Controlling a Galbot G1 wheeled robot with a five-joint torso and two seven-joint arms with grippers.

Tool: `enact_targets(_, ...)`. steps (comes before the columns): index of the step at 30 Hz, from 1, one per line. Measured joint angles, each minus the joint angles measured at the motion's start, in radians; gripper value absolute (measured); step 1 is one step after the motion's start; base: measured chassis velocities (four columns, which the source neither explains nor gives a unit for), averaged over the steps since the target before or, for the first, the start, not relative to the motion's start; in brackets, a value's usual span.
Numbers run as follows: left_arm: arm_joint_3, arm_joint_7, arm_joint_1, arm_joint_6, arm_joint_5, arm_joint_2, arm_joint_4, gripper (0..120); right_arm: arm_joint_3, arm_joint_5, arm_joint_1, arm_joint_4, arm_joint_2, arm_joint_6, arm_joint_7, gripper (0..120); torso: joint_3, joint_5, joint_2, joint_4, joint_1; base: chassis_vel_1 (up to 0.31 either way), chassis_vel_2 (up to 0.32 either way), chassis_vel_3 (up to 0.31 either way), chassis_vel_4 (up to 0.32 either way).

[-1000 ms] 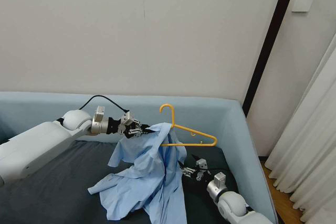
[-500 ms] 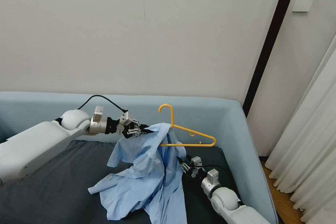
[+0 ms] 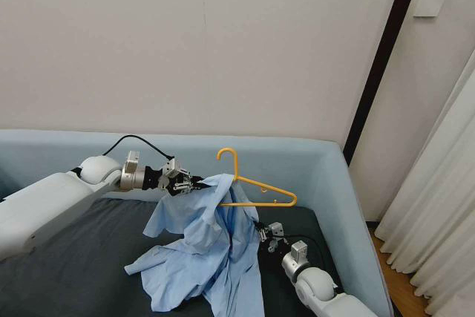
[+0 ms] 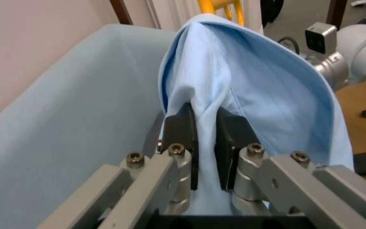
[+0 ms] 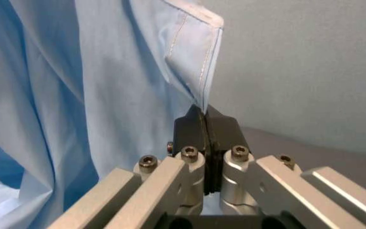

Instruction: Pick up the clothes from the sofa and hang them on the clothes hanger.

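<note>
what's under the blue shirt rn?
The yellow hanger goes under the blue shirt: hook and one arm stick out, the other arm is covered. Its hem lies on the dark sofa seat. The left pincer and right pincer are both shut on the shirt.

A home — a living room: pale blue sofa (image 3: 312,161) (dark seat) against a plain wall (image 3: 185,42); white curtains (image 3: 445,206) and a dark door frame (image 3: 378,72) beside its right end.

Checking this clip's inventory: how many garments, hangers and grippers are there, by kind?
shirt: 1
hanger: 1
grippers: 2, the left gripper and the right gripper, each with fingers shut on the shirt
Total: 4
</note>
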Motion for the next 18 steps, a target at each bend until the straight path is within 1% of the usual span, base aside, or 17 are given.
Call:
enact_targets(8, -0.039, -0.005, 0.029, -0.05, 0.017, -0.016, 0.039, 7, 0.003, 0.079, 0.0, 0.091, -0.061, -0.079, 0.049, 0, 0.0, -0.0001, 0.0, -0.0002, 0.0, 0.0, 0.0, 0.0, 0.0)
enact_targets(11, -0.053, -0.004, 0.044, -0.102, 0.02, -0.025, 0.06, 7, 0.013, 0.143, 0.003, 0.147, -0.077, -0.114, 0.069, 0, 0.0, -0.0001, 0.0, -0.0001, 0.0, 0.0, 0.0, 0.0, 0.0)
enact_targets(12, -0.053, -0.004, 0.044, -0.102, 0.02, -0.025, 0.06, 7, 0.013, 0.143, 0.003, 0.147, -0.077, -0.114, 0.069, 0, 0.0, -0.0001, 0.0, -0.0001, 0.0, 0.0, 0.0, 0.0, 0.0)
enact_targets(13, -0.056, -0.004, 0.048, -0.121, 0.02, -0.028, 0.069, 7, 0.014, 0.182, 0.006, 0.176, -0.086, -0.127, 0.083, 0, 0.0, -0.0002, 0.0, -0.0001, 0.0, 0.0, 0.0, 0.0, 0.0)
enact_targets(15, -0.057, 0.002, 0.052, -0.14, 0.029, -0.028, 0.079, 7, 0.014, 0.214, 0.013, 0.211, -0.098, -0.143, 0.095, 0, 0.0, -0.0001, 0.0, 0.0, 0.0, 0.0, 0.0, 0.0, 0.0)
enact_targets(18, -0.061, 0.016, 0.052, -0.155, 0.048, -0.027, 0.089, 7, 0.019, 0.224, 0.024, 0.225, -0.114, -0.155, 0.099, 0, 0.0, -0.0001, 0.0, 0.0001, 0.0, 0.0, 0.0, 0.0, 0.0)
